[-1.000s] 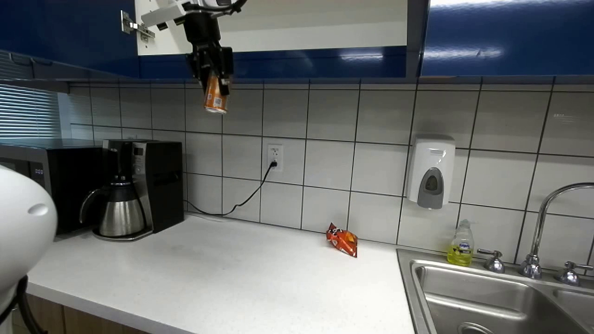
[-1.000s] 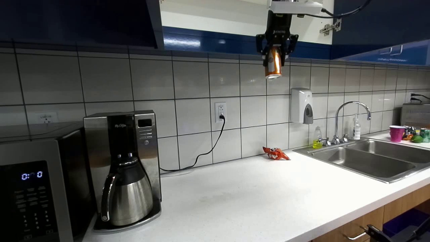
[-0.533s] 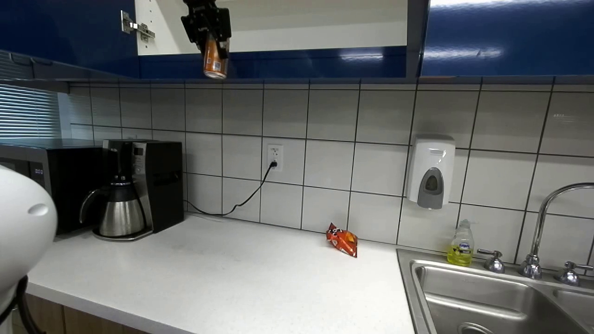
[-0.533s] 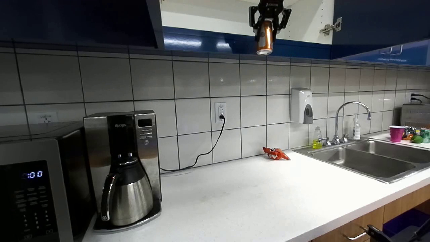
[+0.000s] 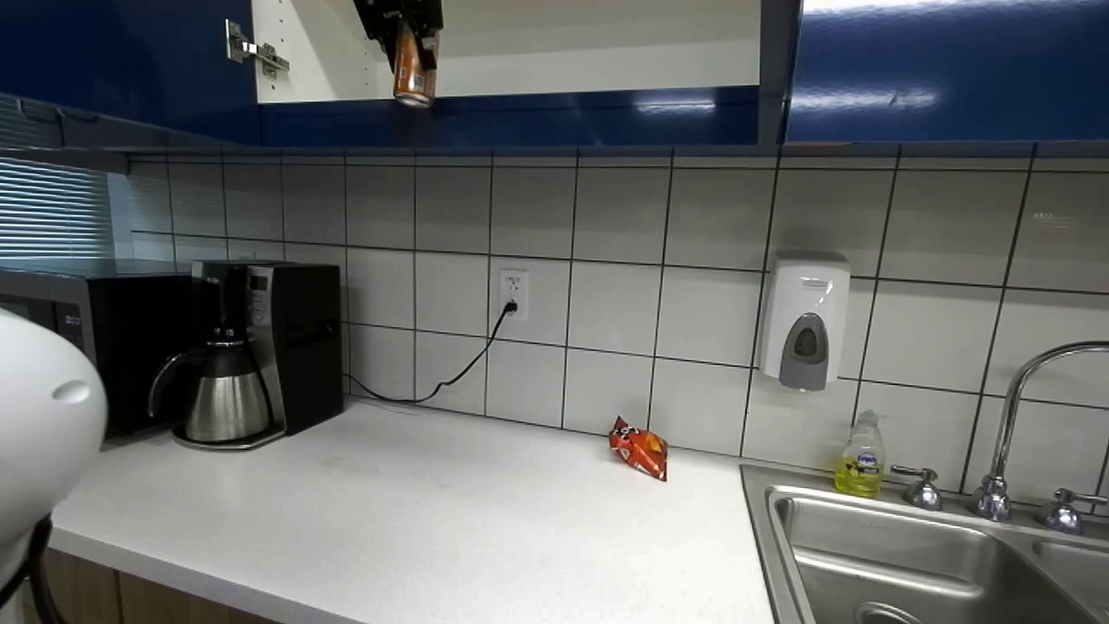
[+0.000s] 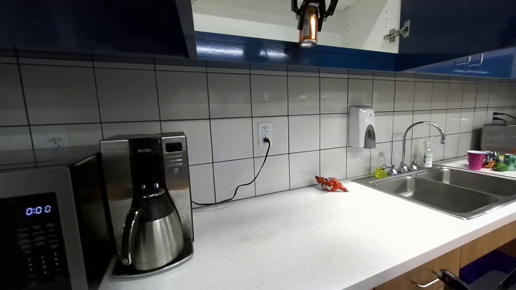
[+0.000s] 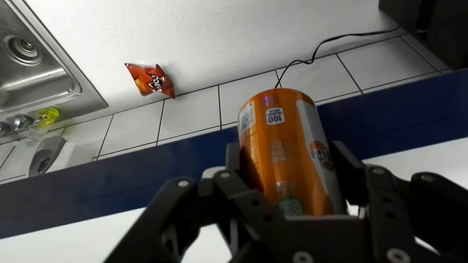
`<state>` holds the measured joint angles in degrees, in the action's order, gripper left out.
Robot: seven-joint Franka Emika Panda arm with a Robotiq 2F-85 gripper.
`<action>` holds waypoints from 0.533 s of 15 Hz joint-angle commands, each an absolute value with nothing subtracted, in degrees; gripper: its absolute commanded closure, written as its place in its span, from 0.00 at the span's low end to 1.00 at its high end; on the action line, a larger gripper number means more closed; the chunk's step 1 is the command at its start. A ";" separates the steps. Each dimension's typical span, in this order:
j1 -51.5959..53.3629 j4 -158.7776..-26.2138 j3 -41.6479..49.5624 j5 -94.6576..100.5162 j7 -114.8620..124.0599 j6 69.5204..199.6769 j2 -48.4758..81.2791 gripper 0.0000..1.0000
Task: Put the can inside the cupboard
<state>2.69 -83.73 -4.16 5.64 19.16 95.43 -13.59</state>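
The orange can (image 5: pixel 414 82) is held slightly tilted in my gripper (image 5: pixel 411 59). Both also show in an exterior view, the can (image 6: pixel 308 38) and the gripper (image 6: pixel 310 25). In the wrist view the gripper (image 7: pixel 287 157) has a finger on each side of the can (image 7: pixel 278 138), whose base points away from the gripper. The cupboard (image 5: pixel 589 52) is open and shows its pale interior, also in an exterior view (image 6: pixel 250 16). The can's lower end overlaps the cupboard's blue lower edge (image 7: pixel 175 157) in the views; its depth relative to the edge is hard to tell. The upper gripper is cut off.
An open blue door (image 5: pixel 130 69) with a hinge (image 5: pixel 256 50) stands beside the opening. Another blue door (image 5: pixel 944 78) is at the right. Below are the red-orange wrapper (image 5: pixel 639 448), coffee pot (image 5: pixel 230 403), white dispenser (image 5: pixel 807 321) and sink (image 5: pixel 884 555).
My gripper has risen with the can, from below the cupboard's blue lower edge to the height of its opening. The can stays held. The items on the counter have not moved.
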 commanded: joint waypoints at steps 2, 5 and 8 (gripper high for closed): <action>2.10 -69.61 -5.20 6.66 19.81 89.02 -5.62 0.62; 2.57 -62.58 -4.95 6.95 19.80 86.08 -1.35 0.62; 3.21 -55.72 -4.71 7.53 20.20 83.16 2.76 0.62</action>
